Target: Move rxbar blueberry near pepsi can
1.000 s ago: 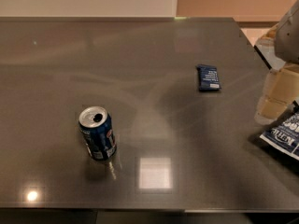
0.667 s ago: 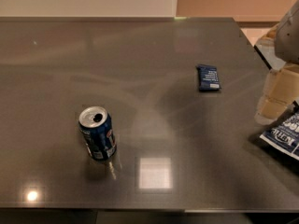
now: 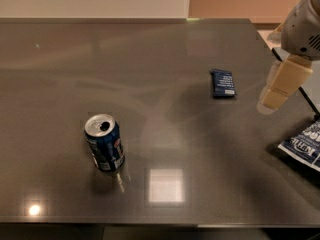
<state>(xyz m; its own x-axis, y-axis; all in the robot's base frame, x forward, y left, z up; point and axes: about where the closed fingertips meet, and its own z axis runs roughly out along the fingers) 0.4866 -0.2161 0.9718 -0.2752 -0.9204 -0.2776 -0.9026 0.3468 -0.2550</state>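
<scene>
The rxbar blueberry (image 3: pixel 223 83), a small flat dark navy wrapper with white label text, lies on the dark table (image 3: pixel 165 44) right of centre. The pepsi can (image 3: pixel 104 142), blue with a silver opened top, stands upright at the front left, far from the bar. My gripper (image 3: pixel 268 104) hangs from the white arm (image 3: pixel 303 29) at the right edge of the view. It is above the table, to the right of the bar and slightly nearer the front, and holds nothing that I can see.
A blue-and-white chip bag (image 3: pixel 305 144) lies at the table's right edge, partly cut off by the view. The table's right edge runs just behind the arm. A bright light reflection (image 3: pixel 165 185) shows on the front of the tabletop.
My gripper has moved left, toward the rxbar blueberry. The bar, the can and the chip bag have not moved.
</scene>
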